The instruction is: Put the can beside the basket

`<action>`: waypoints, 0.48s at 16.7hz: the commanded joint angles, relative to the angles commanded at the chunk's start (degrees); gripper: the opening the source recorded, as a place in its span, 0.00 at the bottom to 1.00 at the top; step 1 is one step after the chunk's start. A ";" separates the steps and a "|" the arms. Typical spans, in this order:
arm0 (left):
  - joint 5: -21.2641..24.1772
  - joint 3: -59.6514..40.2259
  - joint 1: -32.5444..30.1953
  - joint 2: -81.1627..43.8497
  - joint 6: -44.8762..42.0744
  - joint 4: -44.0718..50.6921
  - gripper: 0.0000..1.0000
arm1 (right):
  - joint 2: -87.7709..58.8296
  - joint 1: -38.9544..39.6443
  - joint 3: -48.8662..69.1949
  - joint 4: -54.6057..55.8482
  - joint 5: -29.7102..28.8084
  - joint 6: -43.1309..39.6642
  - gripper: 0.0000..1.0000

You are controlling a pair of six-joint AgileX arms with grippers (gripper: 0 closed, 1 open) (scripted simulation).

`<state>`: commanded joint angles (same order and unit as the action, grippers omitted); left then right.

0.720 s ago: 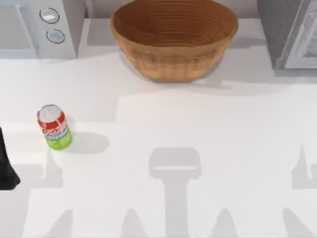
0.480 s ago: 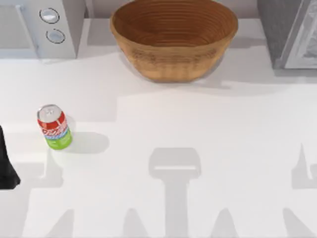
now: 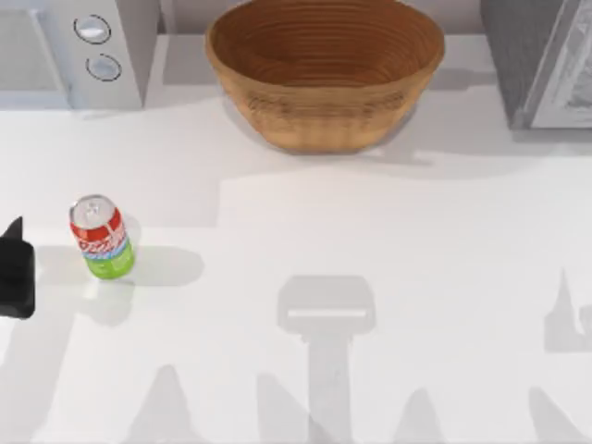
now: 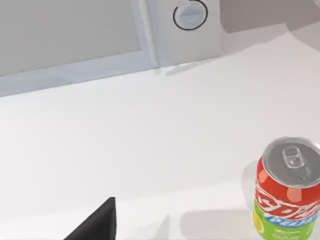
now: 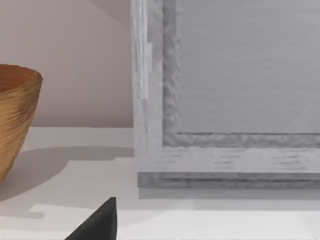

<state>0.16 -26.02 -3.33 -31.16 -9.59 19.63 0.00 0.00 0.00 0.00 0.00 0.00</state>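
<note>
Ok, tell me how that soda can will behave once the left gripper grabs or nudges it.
The can stands upright and is taller than wide, so a nudge near its silver top would likely tip it. Its round, smooth wall would probably let it roll once down, and might slip in a loose pinch. The left gripper sits just beside it.

The basket (image 5: 17,117) sits beside a grey cabinet (image 5: 230,95).

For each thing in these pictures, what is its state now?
can: upright on the table, top sealed, not gripped.
basket: upright at the table's far edge, nothing inside, far from the can.
left claw: at the table's left edge, beside the can, not touching it.
microwave: door closed.
</note>
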 joint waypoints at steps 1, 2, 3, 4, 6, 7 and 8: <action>0.00 -4.16 -0.52 -5.32 -1.61 3.22 1.00 | 0.00 0.00 0.00 0.00 0.00 0.00 1.00; -0.01 -8.47 -1.06 -10.53 -3.26 6.52 1.00 | 0.00 0.00 0.00 0.00 0.00 0.00 1.00; -0.02 -12.89 -1.60 -15.75 -4.94 9.87 1.00 | 0.00 0.00 0.00 0.00 0.00 0.00 1.00; -0.03 -17.33 -2.14 -21.09 -6.63 13.24 1.00 | 0.00 0.00 0.00 0.00 0.00 0.00 1.00; -0.04 -26.09 -3.23 -31.77 -9.98 19.95 1.00 | 0.00 0.00 0.00 0.00 0.00 0.00 1.00; -0.05 -30.37 -3.75 -36.97 -11.61 23.23 1.00 | 0.00 0.00 0.00 0.00 0.00 0.00 1.00; -0.05 -34.54 -4.27 -42.05 -13.20 26.43 1.00 | 0.00 0.00 0.00 0.00 0.00 0.00 1.00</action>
<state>0.11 -60.56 -7.61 -73.21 -22.79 46.06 0.00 0.00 0.00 0.00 0.00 0.00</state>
